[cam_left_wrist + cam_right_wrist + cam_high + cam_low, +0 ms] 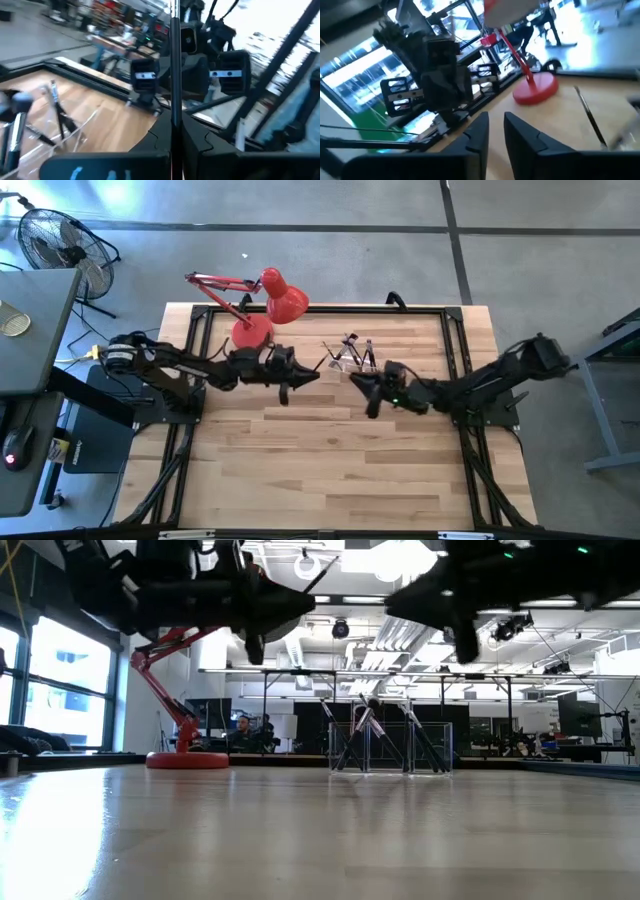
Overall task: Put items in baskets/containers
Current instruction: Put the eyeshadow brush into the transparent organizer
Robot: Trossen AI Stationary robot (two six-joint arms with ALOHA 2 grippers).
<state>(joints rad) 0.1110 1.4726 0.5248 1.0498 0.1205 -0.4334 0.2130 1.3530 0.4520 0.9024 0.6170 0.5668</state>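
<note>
Several brushes (375, 740) lean blurred inside the clear holder (349, 354). The left gripper (175, 135) clamps one brush (174, 75). The right gripper (495, 132) hangs nearby, jaws slightly apart, empty.

A light wooden table (330, 470) with a black frame stands on a grey concrete floor (550, 240) crossed by dark lines, with a black floor fan (55, 240) at the upper left of the overhead view and a dark desk (30, 330) along the left edge. In the level view a large window (55, 690) fills the left side, bright ceiling lights (400, 560) and exposed ducts run across the top, and a person (240, 730) sits far back among desks and screens.
</note>
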